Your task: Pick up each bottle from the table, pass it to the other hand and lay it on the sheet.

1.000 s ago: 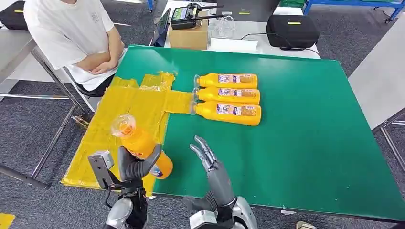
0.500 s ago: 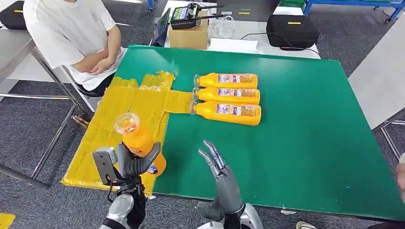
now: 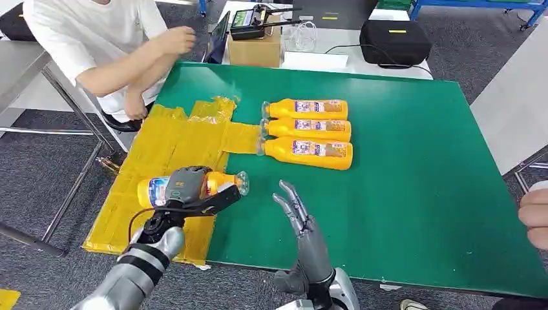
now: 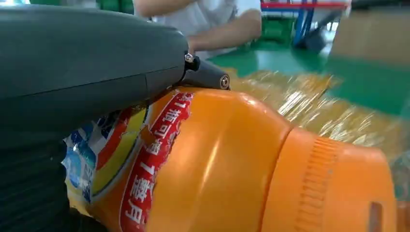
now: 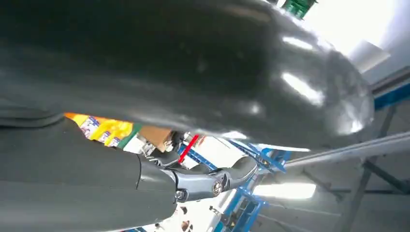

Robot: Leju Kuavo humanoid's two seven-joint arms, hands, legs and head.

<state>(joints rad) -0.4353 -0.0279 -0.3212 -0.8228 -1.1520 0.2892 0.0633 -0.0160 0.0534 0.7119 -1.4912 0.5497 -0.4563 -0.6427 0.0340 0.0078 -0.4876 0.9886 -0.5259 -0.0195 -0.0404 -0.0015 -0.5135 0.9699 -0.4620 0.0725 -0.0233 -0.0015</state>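
Note:
My left hand point(image 3: 187, 189) grips an orange bottle point(image 3: 213, 182) around its middle and holds it lying flat, with the cap toward the right, over the near part of the yellow sheet point(image 3: 169, 152). The left wrist view shows that bottle point(image 4: 232, 164) close up under my thumb point(image 4: 96, 67). Just right of the bottle's cap, my right hand point(image 3: 300, 223) stands upright and open over the green table point(image 3: 413, 155), holding nothing. Three more orange bottles point(image 3: 307, 133) lie side by side in the middle of the table, their caps at the sheet's right edge.
A person in a white shirt point(image 3: 97, 39) sits at the table's far left corner with one arm raised. Another person's hand point(image 3: 535, 216) shows at the right edge. A cardboard box point(image 3: 255, 46) and a black case point(image 3: 394, 40) stand beyond the table.
My left hand has turned the bottle from upright to lying flat and moved it down over the sheet. The seated person raised an arm. My right hand barely moved.

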